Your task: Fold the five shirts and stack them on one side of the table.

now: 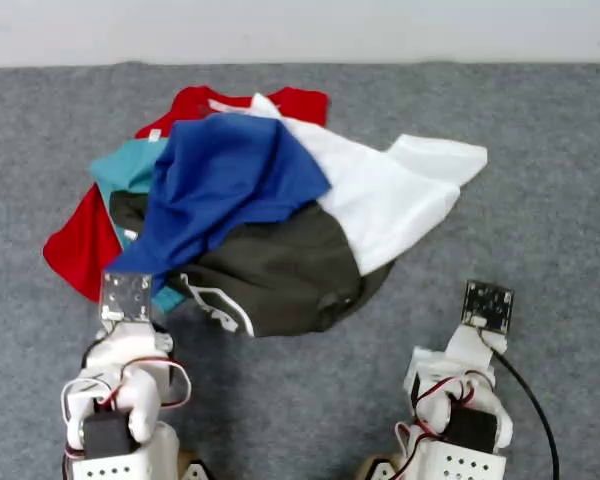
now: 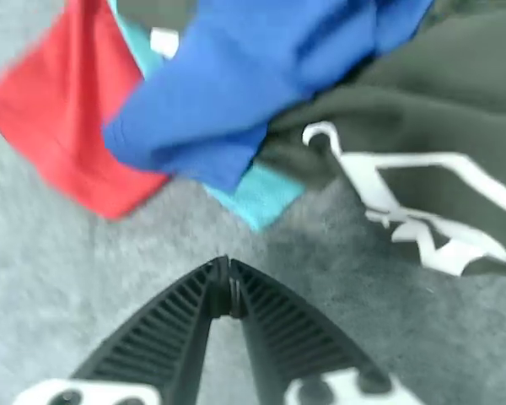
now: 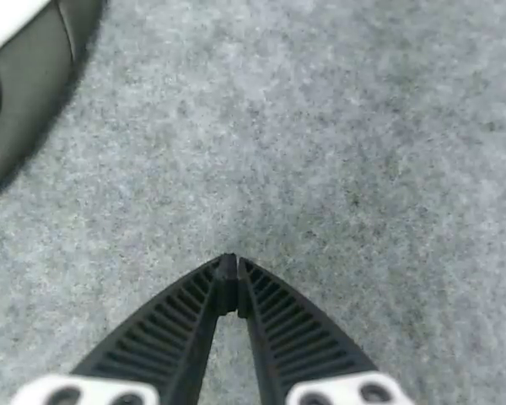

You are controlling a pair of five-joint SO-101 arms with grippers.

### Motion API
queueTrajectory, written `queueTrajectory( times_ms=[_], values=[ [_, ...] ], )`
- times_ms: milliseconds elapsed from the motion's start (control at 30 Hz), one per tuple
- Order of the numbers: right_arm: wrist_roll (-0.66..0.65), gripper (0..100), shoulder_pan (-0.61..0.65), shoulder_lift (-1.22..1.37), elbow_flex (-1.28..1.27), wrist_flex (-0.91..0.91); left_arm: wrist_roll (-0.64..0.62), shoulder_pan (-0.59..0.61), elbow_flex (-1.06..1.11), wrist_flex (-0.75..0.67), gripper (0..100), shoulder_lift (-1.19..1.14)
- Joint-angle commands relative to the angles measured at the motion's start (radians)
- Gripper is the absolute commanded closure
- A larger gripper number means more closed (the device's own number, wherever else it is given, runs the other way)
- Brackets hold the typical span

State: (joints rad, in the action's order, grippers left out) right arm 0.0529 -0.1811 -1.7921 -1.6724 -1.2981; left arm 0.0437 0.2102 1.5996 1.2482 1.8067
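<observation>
By the near edge of the table point(image 1: 540, 150) the left gripper point(image 2: 228, 291) is closed on nothing, its tips over bare surface just short of the heap; the right gripper point(image 3: 230, 287) is closed and empty too, near the dark shirt point(image 1: 280, 270); that shirt lies nearest, mid-table, unfolded; the blue shirt point(image 1: 225, 180) drapes over it and over the teal shirt point(image 1: 130, 170) and red shirt point(image 1: 80, 245) toward the left edge; the white shirt point(image 1: 380, 195) spreads rightward; the red collar reaches farthest.
</observation>
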Motion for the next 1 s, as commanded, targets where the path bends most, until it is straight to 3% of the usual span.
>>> queueTrajectory(
  times_ms=[0,200,567,733,967],
  values=[
    [0.008,98.7,-0.015,-0.012,-0.012,-0.004,0.028,0.005,-0.101,-0.038,99,0.009],
    [0.008,98.7,-0.015,-0.012,-0.012,-0.004,0.028,-0.003,-0.268,-0.034,99,0.005],
    [0.008,98.7,-0.015,-0.012,-0.012,-0.004,0.028,-0.195,-0.578,0.106,99,-0.038],
    [0.008,98.7,-0.015,-0.012,-0.012,-0.004,0.028,-0.195,-0.769,0.118,99,-0.348],
    [0.008,98.7,-0.015,-0.012,-0.012,-0.004,0.028,-0.196,-1.247,0.354,99,-0.898]
  ],
)
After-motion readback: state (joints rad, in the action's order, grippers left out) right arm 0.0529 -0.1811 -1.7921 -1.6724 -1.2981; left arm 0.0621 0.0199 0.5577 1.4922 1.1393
